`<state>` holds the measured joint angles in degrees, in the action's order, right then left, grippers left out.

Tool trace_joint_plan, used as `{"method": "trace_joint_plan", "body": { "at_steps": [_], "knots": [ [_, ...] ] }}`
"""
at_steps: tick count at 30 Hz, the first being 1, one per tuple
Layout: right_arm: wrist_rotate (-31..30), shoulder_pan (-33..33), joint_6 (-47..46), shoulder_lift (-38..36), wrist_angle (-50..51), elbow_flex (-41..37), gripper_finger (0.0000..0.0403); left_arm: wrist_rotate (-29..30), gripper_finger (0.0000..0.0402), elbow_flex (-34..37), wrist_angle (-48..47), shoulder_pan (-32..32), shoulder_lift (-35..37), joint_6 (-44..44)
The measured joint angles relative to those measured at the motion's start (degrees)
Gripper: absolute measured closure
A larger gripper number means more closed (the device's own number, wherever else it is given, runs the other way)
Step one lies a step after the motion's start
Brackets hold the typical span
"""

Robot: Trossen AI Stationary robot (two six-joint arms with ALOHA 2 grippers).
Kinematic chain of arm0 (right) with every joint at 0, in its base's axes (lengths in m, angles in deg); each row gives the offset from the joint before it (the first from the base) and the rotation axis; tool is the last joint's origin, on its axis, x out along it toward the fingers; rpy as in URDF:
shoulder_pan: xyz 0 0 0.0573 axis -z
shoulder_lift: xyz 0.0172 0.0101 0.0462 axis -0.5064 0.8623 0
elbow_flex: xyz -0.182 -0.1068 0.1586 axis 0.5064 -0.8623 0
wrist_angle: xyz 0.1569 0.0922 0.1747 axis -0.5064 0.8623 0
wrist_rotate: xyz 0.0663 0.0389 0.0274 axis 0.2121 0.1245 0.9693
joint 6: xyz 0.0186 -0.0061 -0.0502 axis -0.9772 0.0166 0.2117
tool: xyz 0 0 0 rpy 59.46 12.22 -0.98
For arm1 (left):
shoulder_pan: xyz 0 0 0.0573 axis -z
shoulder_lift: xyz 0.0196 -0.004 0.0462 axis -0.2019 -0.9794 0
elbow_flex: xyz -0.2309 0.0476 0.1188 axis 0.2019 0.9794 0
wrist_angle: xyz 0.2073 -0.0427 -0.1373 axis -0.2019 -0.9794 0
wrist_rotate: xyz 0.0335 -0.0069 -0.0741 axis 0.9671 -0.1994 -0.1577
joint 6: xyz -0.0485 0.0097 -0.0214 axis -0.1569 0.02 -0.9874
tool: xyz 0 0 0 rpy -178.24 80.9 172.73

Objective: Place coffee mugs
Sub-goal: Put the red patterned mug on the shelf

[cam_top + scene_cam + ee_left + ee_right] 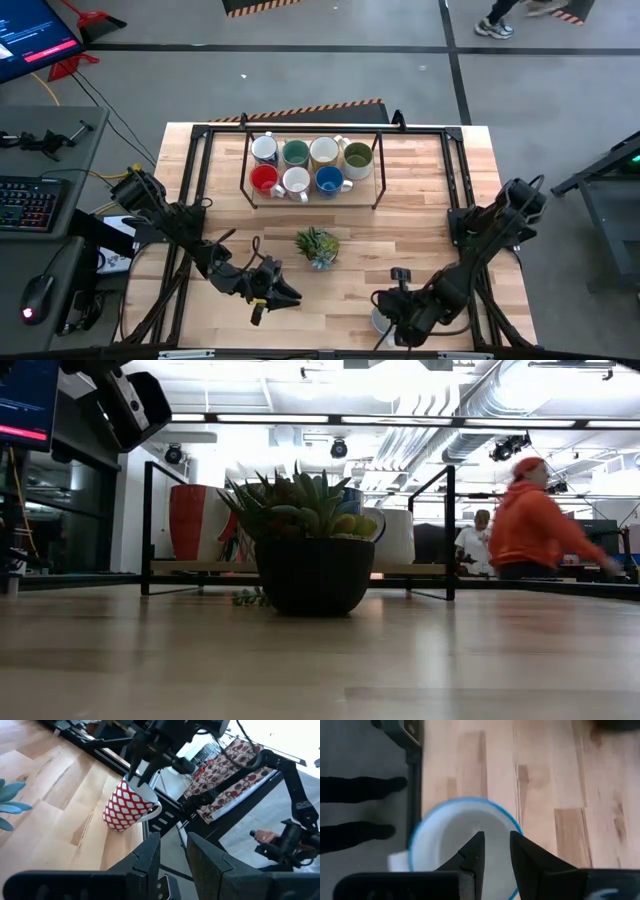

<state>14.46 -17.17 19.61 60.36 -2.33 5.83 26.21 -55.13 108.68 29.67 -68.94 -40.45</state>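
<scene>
— While I stood watching, seven coffee mugs [310,166] already sat on the rack [247,165] at twelve o'clock on the surface [420,230].

— And the eighth?

— A red-patterned mug [128,807] stood at five o'clock, at the near edge. The right hand [495,851] had its narrow fingers slightly parted over the blue rim.

— The left hand [172,851]?

— It hung at seven o'clock, narrowly parted, holding nothing, well apart from that mug.

Spiky plant [317,246] — mid-table [430,215]
</scene>
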Motion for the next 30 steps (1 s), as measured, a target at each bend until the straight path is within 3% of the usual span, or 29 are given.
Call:
{"method": "trace_joint_plan", "body": {
  "at_steps": [7,30],
  "knots": [
    [-5.0,0.0,4.2,-0.5,5.8,3.9,0.0332,-1.5,0.0314,0.0,0.0,0.0,0.0,-0.4],
    [-1.6,0.3,5.4,1.1,5.6,1.2,0.0332,-2.5,0.0314,0.0,0.0,0.0,0.0,-0.4]
  ]
}}
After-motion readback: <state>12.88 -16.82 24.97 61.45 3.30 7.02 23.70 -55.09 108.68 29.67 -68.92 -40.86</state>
